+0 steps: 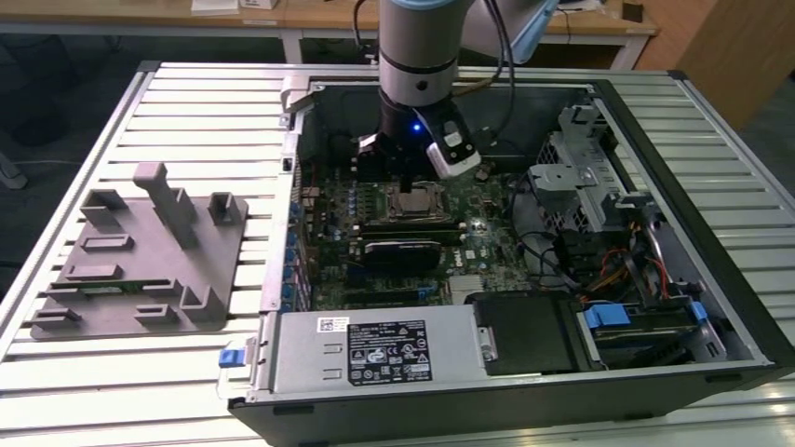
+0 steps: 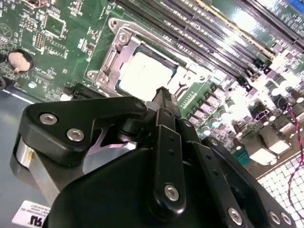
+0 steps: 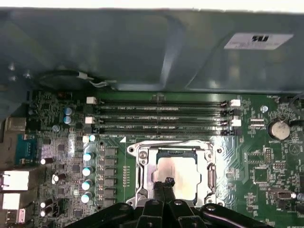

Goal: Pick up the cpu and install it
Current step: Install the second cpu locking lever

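Both wrist views show the gripper (image 3: pixel 165 186) pressed together over the cpu (image 3: pixel 179 176) in its socket (image 3: pixel 142 166), memory slots (image 3: pixel 161 116) beyond.

Exterior view looking down from high at the open computer case (image 1: pixel 522 233), both wrist views hovering close, sharing the socket (image 3: pixel 175 173) near 6 o'clock in the first, 12 o'clock in the second (image 2: pixel 142 71).

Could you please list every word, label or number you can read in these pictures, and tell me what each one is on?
None can be read reliably.
Black label on the power supply: print too small.
White sticker beside it: too small.
Pale sticker on the case wall: blurred.
Printing along the memory slots: too small.
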`<state>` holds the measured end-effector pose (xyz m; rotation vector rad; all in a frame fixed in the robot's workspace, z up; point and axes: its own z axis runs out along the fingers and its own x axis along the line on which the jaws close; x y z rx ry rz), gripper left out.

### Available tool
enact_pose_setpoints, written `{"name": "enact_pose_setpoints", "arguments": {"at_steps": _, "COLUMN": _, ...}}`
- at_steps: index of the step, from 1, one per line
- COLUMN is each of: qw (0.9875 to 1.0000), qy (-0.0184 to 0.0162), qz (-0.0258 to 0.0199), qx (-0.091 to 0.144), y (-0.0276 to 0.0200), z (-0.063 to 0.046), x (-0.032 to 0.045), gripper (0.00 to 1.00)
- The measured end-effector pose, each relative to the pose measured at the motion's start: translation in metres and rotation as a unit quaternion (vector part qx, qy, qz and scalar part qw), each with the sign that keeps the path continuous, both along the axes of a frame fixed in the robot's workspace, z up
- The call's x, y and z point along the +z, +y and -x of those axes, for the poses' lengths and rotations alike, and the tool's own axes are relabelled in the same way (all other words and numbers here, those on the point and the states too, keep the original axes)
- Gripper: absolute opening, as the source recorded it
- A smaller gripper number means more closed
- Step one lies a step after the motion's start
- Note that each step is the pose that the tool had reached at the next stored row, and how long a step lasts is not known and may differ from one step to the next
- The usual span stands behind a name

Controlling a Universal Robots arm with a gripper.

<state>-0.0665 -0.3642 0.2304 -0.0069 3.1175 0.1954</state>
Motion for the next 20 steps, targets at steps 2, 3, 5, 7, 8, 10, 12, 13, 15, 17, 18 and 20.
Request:
{"name": "enact_pose_setpoints", "arguments": {"at_steps": 2, "qw": 1.0000, "qy": 0.0000, "qz": 0.0000, "qx": 0.000, "y": 0.0015, "z": -0.001, "x": 0.0017, "gripper": 0.11}}
{"name": "enact_pose_setpoints", "arguments": {"at_steps": 3, "qw": 1.0000, "qy": 0.0001, "qz": 0.0001, "qx": 0.000, "y": 0.0021, "z": -0.001, "x": 0.0025, "gripper": 0.11}}
{"name": "enact_pose_setpoints", "arguments": {"at_steps": 5, "qw": 1.0000, "qy": 0.0001, "qz": 0.0001, "qx": 0.000, "y": 0.0032, "z": -0.002, "x": 0.0045, "gripper": 0.11}}
{"name": "enact_pose_setpoints", "arguments": {"at_steps": 7, "qw": 1.0000, "qy": 0.0000, "qz": 0.0000, "qx": 0.000, "y": 0.0039, "z": -0.003, "x": 0.0073, "gripper": 0.11}}
{"name": "enact_pose_setpoints", "arguments": {"at_steps": 8, "qw": 1.0000, "qy": 0.0000, "qz": 0.0000, "qx": 0.000, "y": 0.0043, "z": -0.003, "x": 0.0094, "gripper": 0.11}}
{"name": "enact_pose_setpoints", "arguments": {"at_steps": 10, "qw": 1.0000, "qy": 0.0001, "qz": 0.0001, "qx": 0.000, "y": 0.0048, "z": -0.004, "x": 0.0146, "gripper": 0.11}}
{"name": "enact_pose_setpoints", "arguments": {"at_steps": 12, "qw": 1.0000, "qy": 0.0000, "qz": 0.0001, "qx": 0.000, "y": 0.0052, "z": -0.004, "x": 0.0188, "gripper": 0.11}}
{"name": "enact_pose_setpoints", "arguments": {"at_steps": 13, "qw": 1.0000, "qy": 0.0000, "qz": 0.0001, "qx": 0.000, "y": 0.0052, "z": -0.004, "x": 0.0191, "gripper": 0.11}}
{"name": "enact_pose_setpoints", "arguments": {"at_steps": 15, "qw": 1.0000, "qy": 0.0000, "qz": 0.0000, "qx": 0.000, "y": 0.0052, "z": -0.004, "x": 0.0191, "gripper": 0.11}}
{"name": "enact_pose_setpoints", "arguments": {"at_steps": 17, "qw": 1.0000, "qy": 0.0001, "qz": 0.0001, "qx": 0.000, "y": 0.0052, "z": -0.007, "x": 0.0192, "gripper": 0.11}}
{"name": "enact_pose_setpoints", "arguments": {"at_steps": 18, "qw": 1.0000, "qy": 0.0001, "qz": 0.0001, "qx": 0.000, "y": 0.0052, "z": -0.009, "x": 0.0191, "gripper": 0.11}}
{"name": "enact_pose_setpoints", "arguments": {"at_steps": 20, "qw": 1.0000, "qy": 0.0001, "qz": 0.0001, "qx": 0.000, "y": 0.0052, "z": -0.012, "x": 0.0192, "gripper": 0.11}}
